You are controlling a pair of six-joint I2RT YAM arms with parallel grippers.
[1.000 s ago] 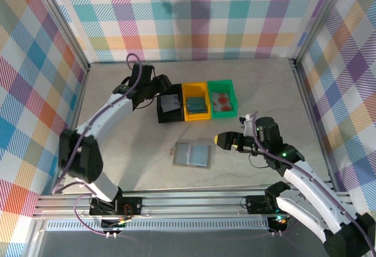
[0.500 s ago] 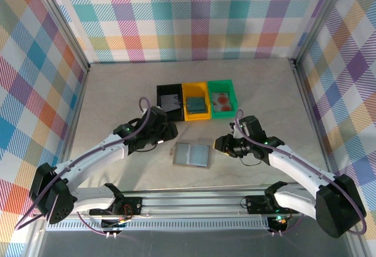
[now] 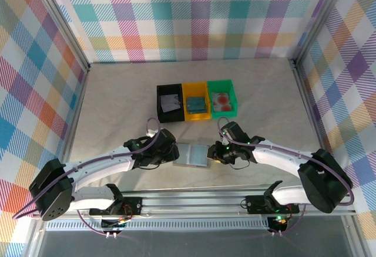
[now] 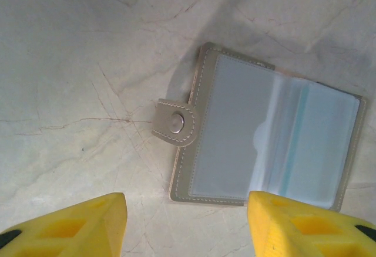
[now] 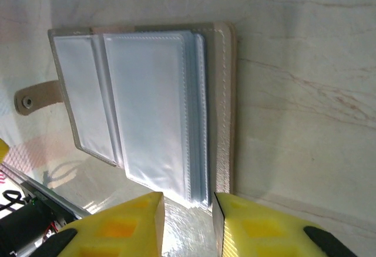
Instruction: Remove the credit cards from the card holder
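Card holder (image 3: 192,155) lay open; left pincer (image 4: 185,207) wide, empty; right pincer (image 5: 188,203) nearly closed at its edge, grip unclear; trays (image 3: 195,84) stood behind.

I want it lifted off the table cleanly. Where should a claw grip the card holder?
Probably the snap tab, coming in from its side of the card holder: the holder lies open, flat on the table, and that tab alone juts past its stitched edge.

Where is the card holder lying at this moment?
In the top view the card holder lies open on the table, between the left gripper and right gripper.
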